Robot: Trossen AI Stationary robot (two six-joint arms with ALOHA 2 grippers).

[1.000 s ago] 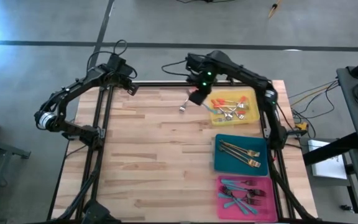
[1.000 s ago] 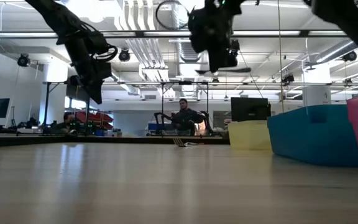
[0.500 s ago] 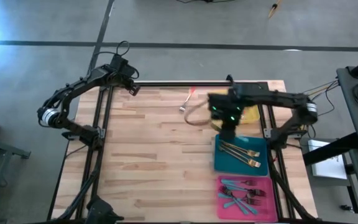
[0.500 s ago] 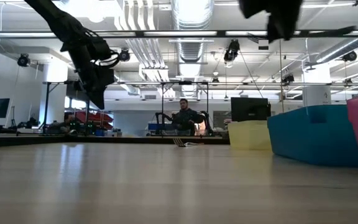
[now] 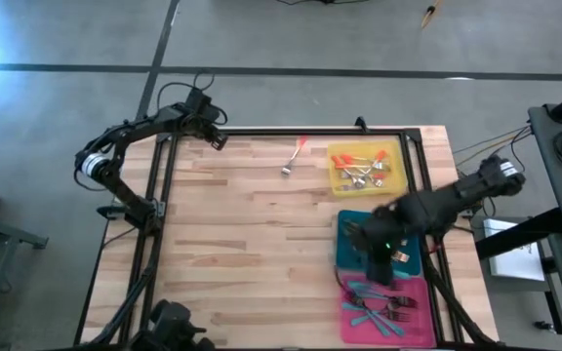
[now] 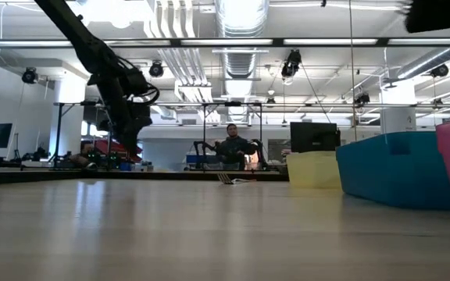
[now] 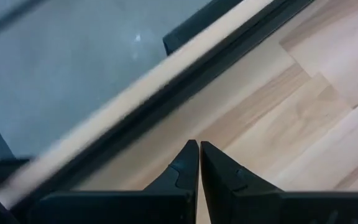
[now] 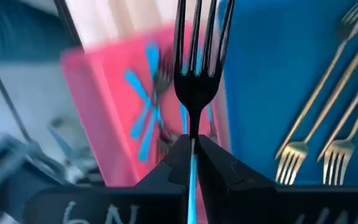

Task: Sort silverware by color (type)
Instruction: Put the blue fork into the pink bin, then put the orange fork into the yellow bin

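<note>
- The right hand [image 8: 191, 152] is clamped on a fork [image 8: 197, 62], its two dark fingers pinching the slim teal-blue handle just below the neck.
- In the right wrist view the fork's long axis runs straight out from the fingers, tines pointing away from the hand toward the upper middle of the frame; the head looks dark there.
- In the high view the right hand [image 5: 382, 255] hangs in the lower right of the frame, over the seam where the teal tray [image 5: 343, 255] meets the pink tray [image 5: 351, 322].
- The pink tray holds a heap of teal-handled utensils [image 5: 383, 304], lying crossed at mixed angles.
- The teal tray holds gold-toned forks [image 8: 328, 118]; in the right wrist view their handles run slantwise, tines toward the lower right of that frame.
- The yellow tray [image 5: 336, 175], upper right of centre in the high view, carries red-orange-handled utensils [image 5: 364, 166] in a loose pile.
- One red-orange-handled piece [image 5: 294, 158] lies alone on the bare desk [image 5: 232, 244], left of the yellow tray, its long axis slanted with the silver head toward the lower left.
- White marks on the right hand's body are too blurred to read.
- The left hand [image 7: 199, 163] is pressed shut and empty, over the desk's far left edge, upper left in the high view [image 5: 215, 137].
</note>
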